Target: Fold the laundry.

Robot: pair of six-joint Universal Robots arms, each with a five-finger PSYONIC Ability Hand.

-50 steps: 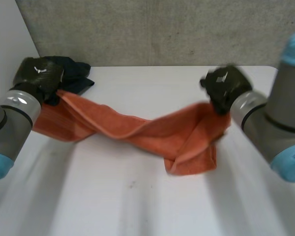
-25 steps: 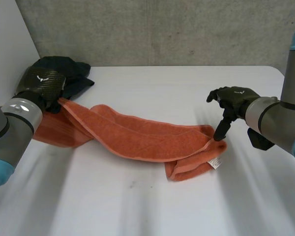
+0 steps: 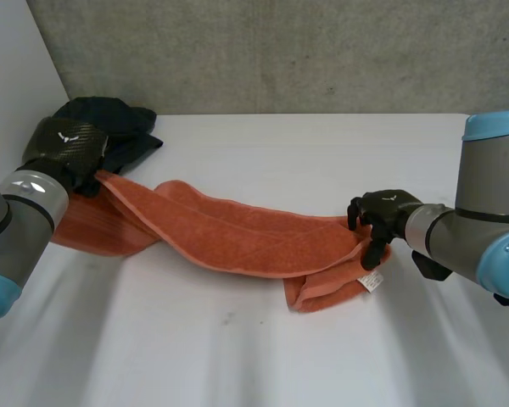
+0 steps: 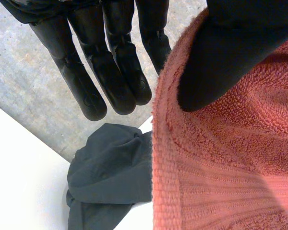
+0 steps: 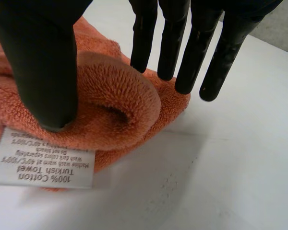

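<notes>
An orange towel (image 3: pixel 237 233) lies as a long twisted band across the white table (image 3: pixel 237 365). My left hand (image 3: pixel 68 144) holds its left end well above the table. In the left wrist view the thumb (image 4: pixel 230 43) clamps the towel's edge (image 4: pixel 221 163) while the fingers (image 4: pixel 110 72) stand straight beside it. My right hand (image 3: pixel 382 212) is at the towel's folded right end. There the thumb (image 5: pixel 43 62) rests on the rolled fold (image 5: pixel 115 105) and the straight fingers (image 5: pixel 192 52) hang just past it, not pinching. A white care label (image 5: pixel 43 165) lies by the thumb.
A dark crumpled garment (image 3: pixel 123 127) lies at the table's back left corner, just behind my left hand, and under the fingers in the left wrist view (image 4: pixel 110 167). A grey wall runs behind the table. Bare tabletop spreads in front of the towel.
My right hand let go of the towel's raised right end, which dropped onto the table. The hand then came down onto that end. My left hand kept its grip.
</notes>
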